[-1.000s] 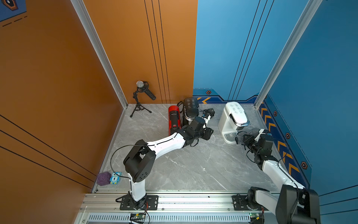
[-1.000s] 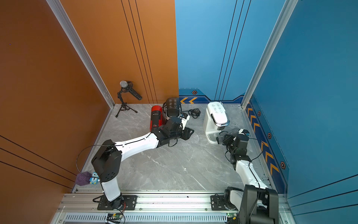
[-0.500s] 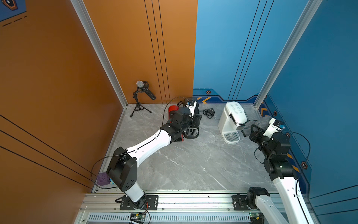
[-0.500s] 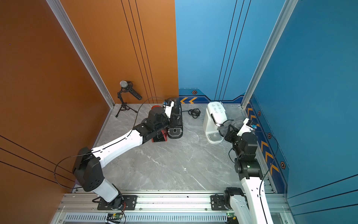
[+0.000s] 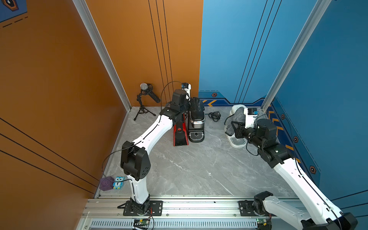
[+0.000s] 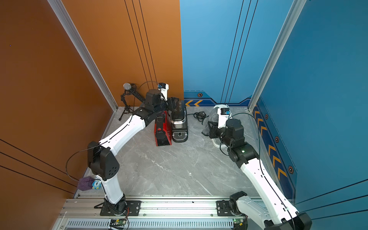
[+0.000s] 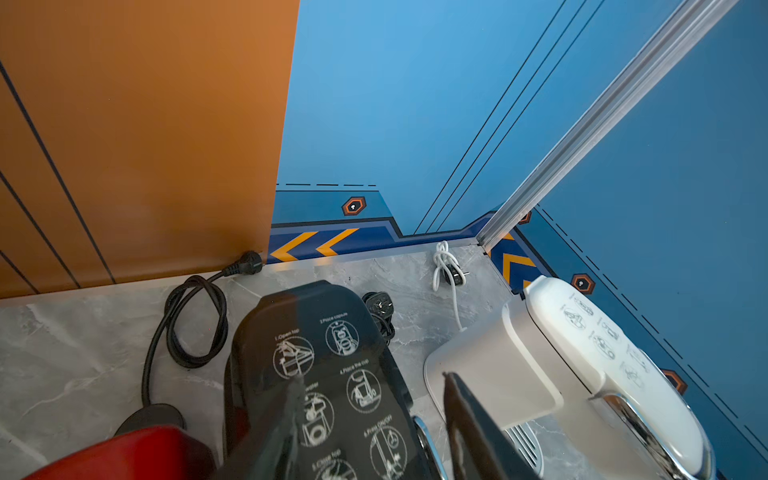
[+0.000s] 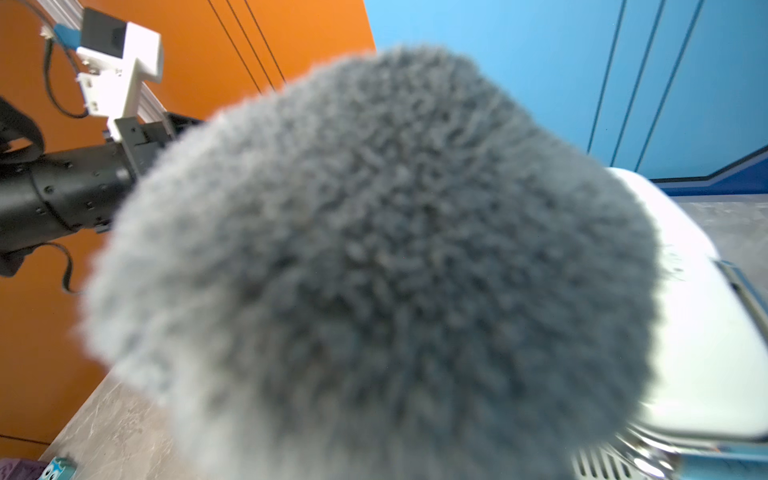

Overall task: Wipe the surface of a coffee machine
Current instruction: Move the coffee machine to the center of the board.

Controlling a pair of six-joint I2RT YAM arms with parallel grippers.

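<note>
**Cloth held clear of the white machine, wall close behind**

The white coffee machine (image 7: 561, 374) stands at the rear of the tabletop (image 5: 189, 169) on the robot's right, near the blue wall (image 5: 318, 99). A grey cloth (image 5: 239, 115) is held in the air clear of its top and front, pinched in the closed right gripper (image 5: 233, 128). In the right wrist view the cloth fills nearly the whole frame, so contact cannot be checked from there.

A hard stroke could probably slide or tip the machine toward the wall. The hanging cloth might also snag on the drip tray (image 5: 238, 141).

The left gripper (image 7: 374, 386) hovers over the black coffee machine (image 5: 196, 119), jaws apart and holding nothing, so nothing braces the white one.

The wall crowds the white machine's rear and right. A coiled black cord (image 5: 214, 116) lies between the two machines. The bare tabletop in front is the open room.
</note>
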